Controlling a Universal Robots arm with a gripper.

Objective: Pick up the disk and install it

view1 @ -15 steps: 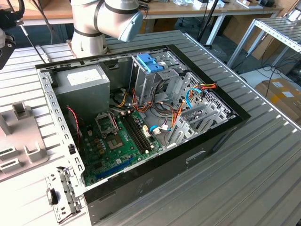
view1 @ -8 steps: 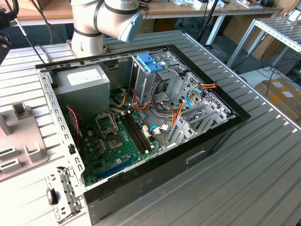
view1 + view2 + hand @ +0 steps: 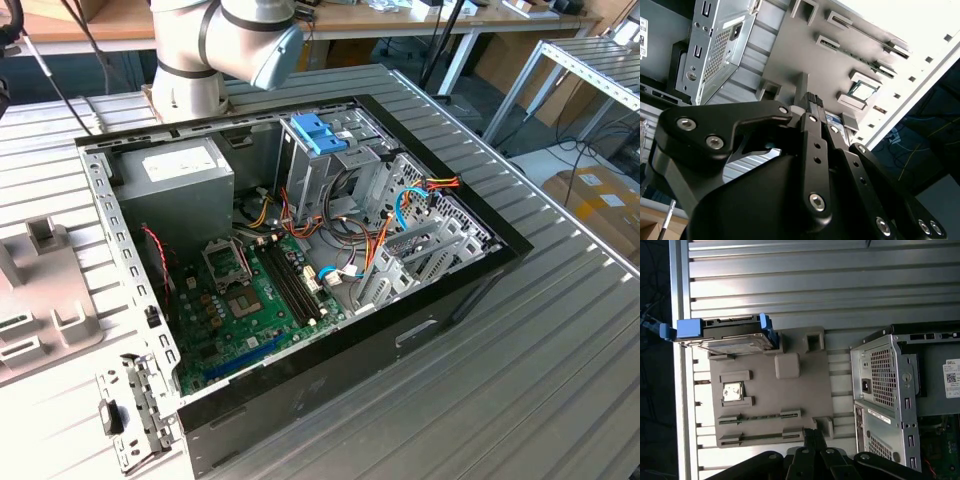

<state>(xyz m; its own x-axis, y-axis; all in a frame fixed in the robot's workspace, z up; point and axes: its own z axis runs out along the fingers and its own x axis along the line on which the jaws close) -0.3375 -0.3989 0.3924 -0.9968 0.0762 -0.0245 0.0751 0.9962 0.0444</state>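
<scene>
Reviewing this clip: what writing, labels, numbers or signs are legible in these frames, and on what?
Nothing can be quoted with confidence; all the print is too small or blurred.
White label on the power-supply box, exterior view: unreadable.
White sticker with a square code on the computer case, first wrist view: too small.
Disk, first wrist view: no legible print.

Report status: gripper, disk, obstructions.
Gripper shut, empty, above grey fixture. Disk lying at fixture's opposite end, not gripped. Nothing between the two.
</scene>
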